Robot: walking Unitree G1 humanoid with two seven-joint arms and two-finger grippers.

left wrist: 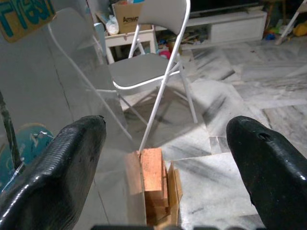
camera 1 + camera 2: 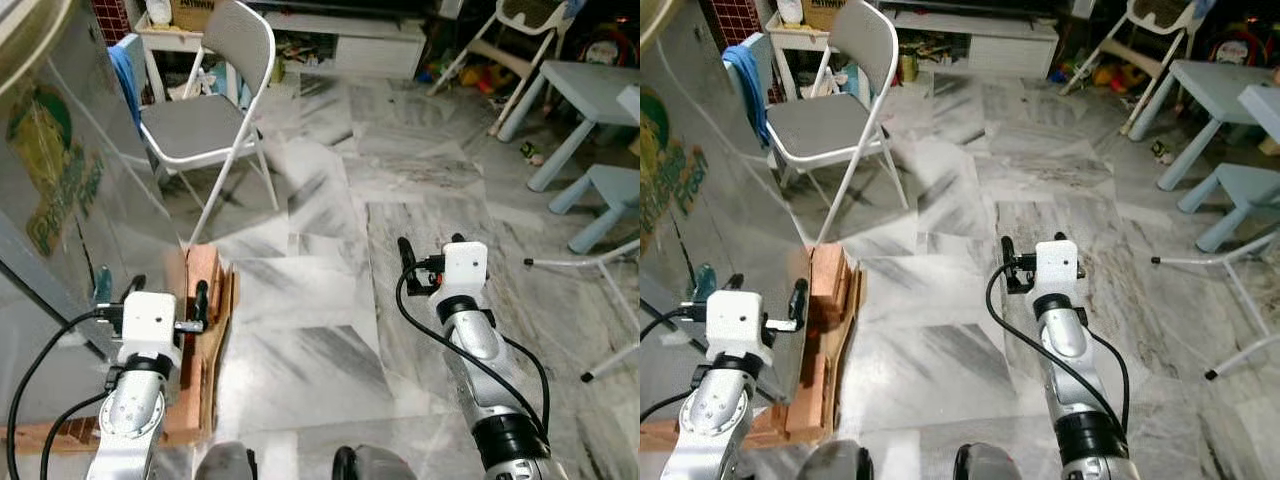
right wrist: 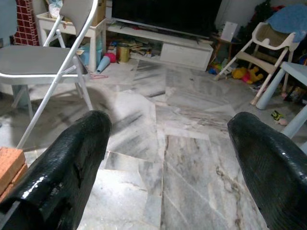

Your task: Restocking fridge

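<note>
Honestly we've barely started restocking: left gripper (image 1: pixel 165 158) and right gripper (image 3: pixel 168 158) both spread wide, holding nothing, fridge door (image 2: pixel 60 200) at our left.

You are seeing a grey folding chair (image 2: pixel 215 110) standing upper left, both arms reaching over marble floor (image 2: pixel 330 300) below.

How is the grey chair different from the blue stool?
The grey chair has a tall backrest and thin white metal legs; the blue stool has no back and thick blue legs. The chair stands at the left by the shiny fridge door, the stool at the right beside a blue table. Both stand upright on the marble floor, and nobody sits on them.
</note>
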